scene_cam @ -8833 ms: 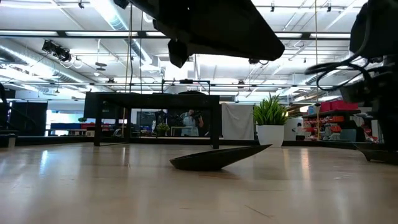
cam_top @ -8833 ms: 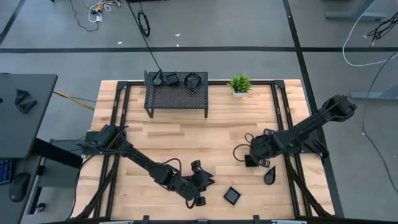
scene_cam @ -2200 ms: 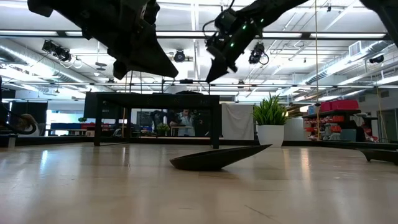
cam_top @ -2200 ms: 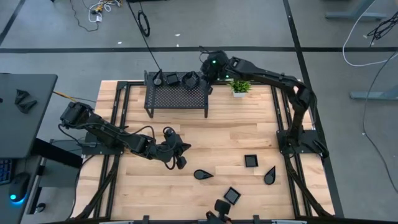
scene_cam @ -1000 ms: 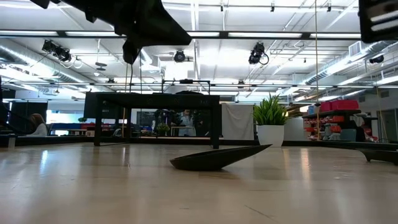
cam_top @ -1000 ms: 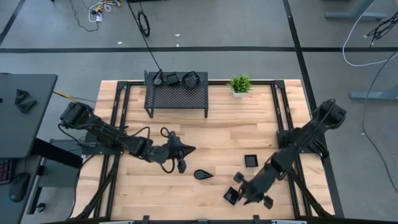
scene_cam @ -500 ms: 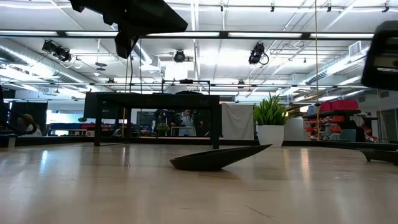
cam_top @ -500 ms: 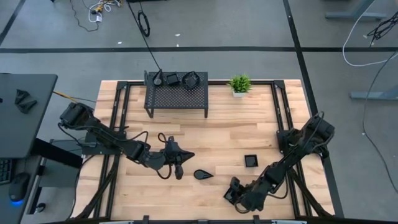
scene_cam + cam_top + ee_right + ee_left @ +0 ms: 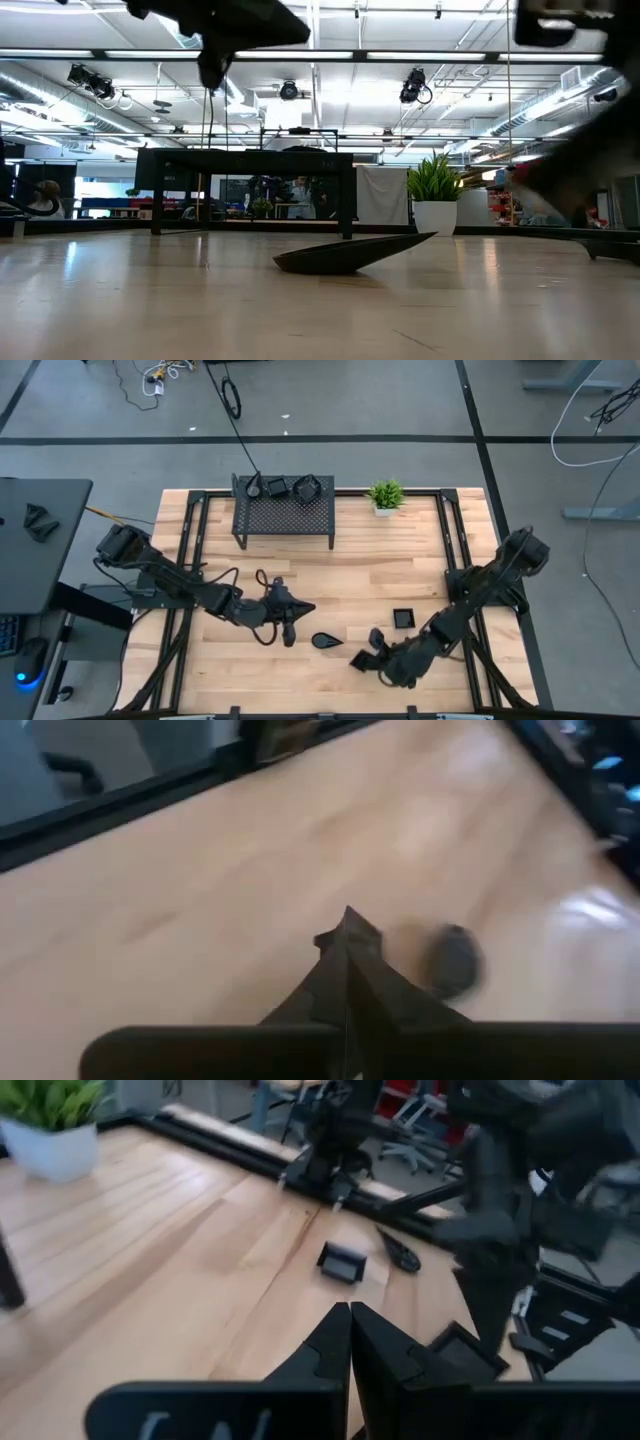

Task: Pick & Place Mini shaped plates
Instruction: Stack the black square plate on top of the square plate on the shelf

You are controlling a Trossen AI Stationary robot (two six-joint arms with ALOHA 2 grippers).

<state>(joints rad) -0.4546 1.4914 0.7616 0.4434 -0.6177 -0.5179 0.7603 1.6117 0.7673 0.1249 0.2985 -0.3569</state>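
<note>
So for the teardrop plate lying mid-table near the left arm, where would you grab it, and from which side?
Probably by the rim at its pointed end. In the low view the teardrop plate lies shallow, its belly on the table and its tip lifted clear, so a finger could slip beneath there. Come from above, fingers straddling the thin rim. The left gripper hovers nearest.
</note>
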